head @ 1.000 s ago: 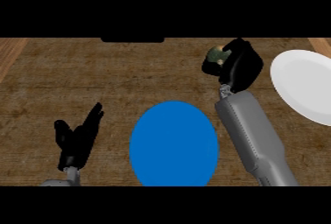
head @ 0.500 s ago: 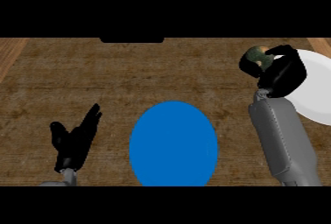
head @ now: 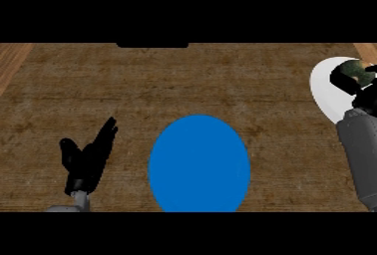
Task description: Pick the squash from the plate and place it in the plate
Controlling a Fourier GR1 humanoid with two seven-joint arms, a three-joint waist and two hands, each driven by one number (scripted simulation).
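Holding: right hand [head: 352, 85] has its fingers curled round the squash [head: 358, 72], at the far right of the scene.
Squash: dark green with paler mottling; only part of it shows between the black fingers. It sits over the white plate [head: 324, 88], toward that plate's far end. Whether it touches the plate surface, cannot tell.
White plate: at the right edge of the counter, cut off by the view's right side; its left rim shows as a pale curve. Right hand and forearm cover much of it.
Right forearm: grey, runs up from the lower right edge to the hand, lying across the near part of the white plate.
Blue plate [head: 199, 164]: middle of the scene, near side, reading taller than wide. Nothing rests on it. Well apart from the white plate and from both hands.
Left hand [head: 87, 159]: lower left, fingers straight and pointing up and away, thumb out to the left; holds nothing, touches nothing. Resting beside the blue plate, with bare counter between them.
Counter [head: 147, 84]: brown wood grain with a worn, mottled top; a lighter plank strip shows at the far left corner.
Dark slot [head: 152, 45]: short black shape at the far edge, centre-left.
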